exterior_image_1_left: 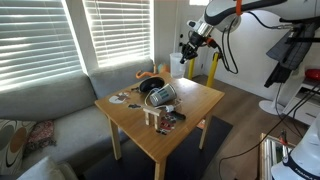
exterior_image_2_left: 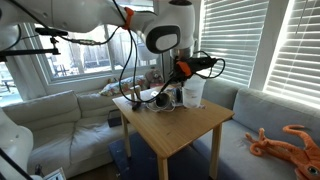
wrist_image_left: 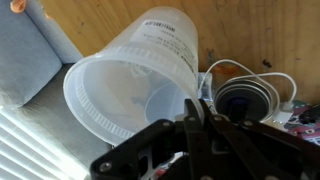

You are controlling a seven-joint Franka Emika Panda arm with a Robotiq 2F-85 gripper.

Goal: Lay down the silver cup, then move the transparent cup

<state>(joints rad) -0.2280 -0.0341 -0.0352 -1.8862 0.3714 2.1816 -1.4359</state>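
Transparent cup [wrist_image_left: 130, 85] in the wrist view: I am holding it by the rim, with the claw [wrist_image_left: 200, 108] pinched shut across the thin wall, one finger inside the mouth and one outside. The cup is hanging tilted over the edge of the wooden table [wrist_image_left: 250, 30], its open mouth turned toward the grey sofa cushion [wrist_image_left: 25, 60]; the silver cup ringed by a white cable [wrist_image_left: 270, 75] is lying just beside it. In an exterior view the cup [exterior_image_2_left: 193, 92] is hanging under the wrist at the far side of the table [exterior_image_2_left: 190, 135]; its base is clear of the wood. I am judging this tumbler as very light, thin-walled and springy, so a hard squeeze is likely to buckle the rim, while the smooth plastic is likely to slip or swing under a light one. The rim grip is serving, though a hold lower on the wall would be steadier.
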